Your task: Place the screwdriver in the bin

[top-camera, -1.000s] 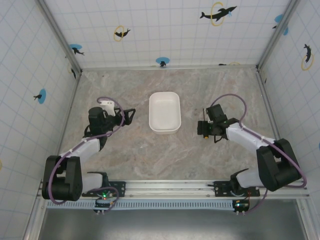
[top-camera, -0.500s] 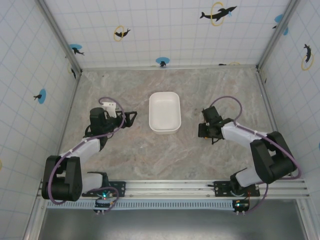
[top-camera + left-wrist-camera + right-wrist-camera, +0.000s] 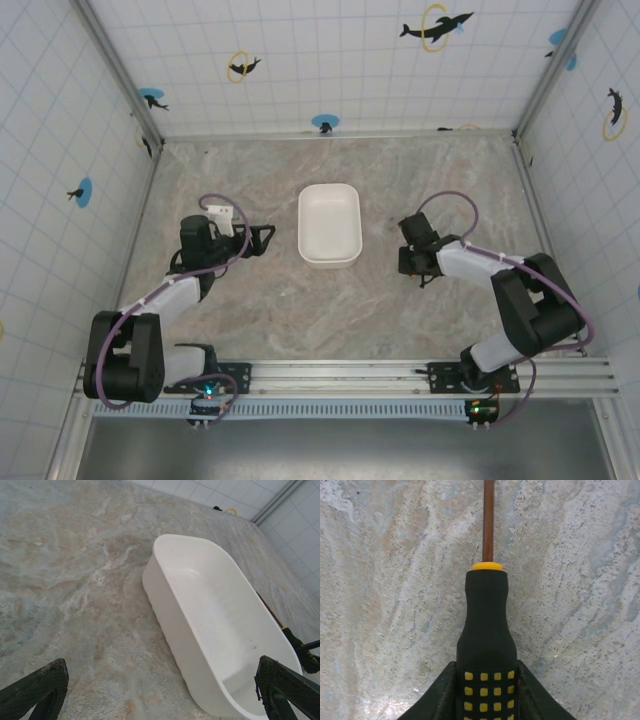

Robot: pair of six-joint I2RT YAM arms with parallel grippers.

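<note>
Black-and-yellow screwdriver (image 3: 486,645) handle clenched between right fingers (image 3: 440,695), close to desk (image 3: 380,580); shaft points straight ahead of them; bin (image 3: 328,262) lies near, to their left; left fingers (image 3: 40,690) spread, empty, beside bin.

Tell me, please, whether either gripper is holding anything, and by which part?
The right gripper is shut on the screwdriver, pinching its black handle at the yellow-dotted grip end. The left gripper is open and holds nothing.

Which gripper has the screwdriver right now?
The right gripper: it clamps the screwdriver by its black-and-yellow handle. The left gripper is open and empty, facing the bin.
</note>
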